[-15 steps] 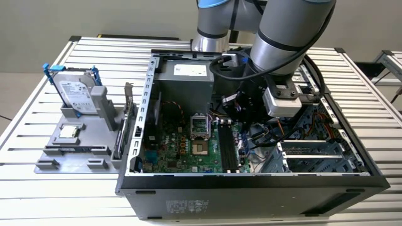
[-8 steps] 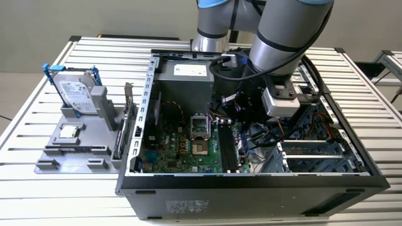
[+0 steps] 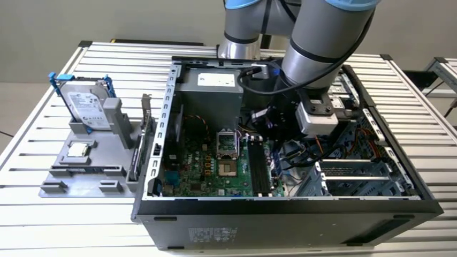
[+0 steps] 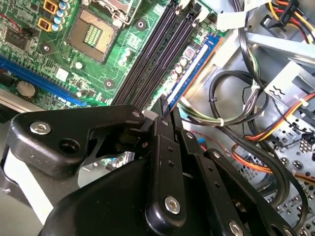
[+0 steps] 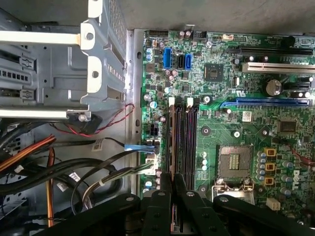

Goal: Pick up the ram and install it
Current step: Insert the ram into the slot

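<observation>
We see the gripper [image 5: 173, 189] closed on the ram [image 4: 189, 73] — held edge-down just above the motherboard's black slots [image 5: 183, 135].

Hard drive [image 3: 91, 105] stands at the exterior view's left of computer case [image 3: 286, 206].

My gripper [image 4: 165, 110]: matte black. Motherboard [image 5: 236, 147]: green, black slots [image 5: 183, 137]. Case [image 3: 286, 219]: dark grey. Hard drive [image 3: 89, 104]: silver, blue brackets. Counter [image 3: 43, 160]: ribbed silver.
</observation>
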Robot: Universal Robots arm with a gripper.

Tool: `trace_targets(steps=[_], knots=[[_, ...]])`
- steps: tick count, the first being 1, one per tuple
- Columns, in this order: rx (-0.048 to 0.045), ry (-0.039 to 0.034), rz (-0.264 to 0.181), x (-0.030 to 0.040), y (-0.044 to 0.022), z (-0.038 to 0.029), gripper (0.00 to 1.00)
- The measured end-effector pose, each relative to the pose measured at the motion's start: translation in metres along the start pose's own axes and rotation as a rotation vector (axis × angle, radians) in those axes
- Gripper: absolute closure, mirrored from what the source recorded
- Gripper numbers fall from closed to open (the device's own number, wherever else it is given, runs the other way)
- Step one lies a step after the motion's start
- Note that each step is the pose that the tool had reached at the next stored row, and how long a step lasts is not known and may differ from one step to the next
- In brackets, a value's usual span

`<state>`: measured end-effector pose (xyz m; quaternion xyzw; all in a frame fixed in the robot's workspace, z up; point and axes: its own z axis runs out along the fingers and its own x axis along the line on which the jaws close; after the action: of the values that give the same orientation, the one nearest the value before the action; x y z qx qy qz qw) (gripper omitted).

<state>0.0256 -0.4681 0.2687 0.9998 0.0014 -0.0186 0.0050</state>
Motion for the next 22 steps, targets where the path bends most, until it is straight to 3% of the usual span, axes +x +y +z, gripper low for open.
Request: trace_targets(steps=[22], knots=[[0.0, 0.0, 0.0, 0.0006, -0.0022, 0.017, 1.0]])
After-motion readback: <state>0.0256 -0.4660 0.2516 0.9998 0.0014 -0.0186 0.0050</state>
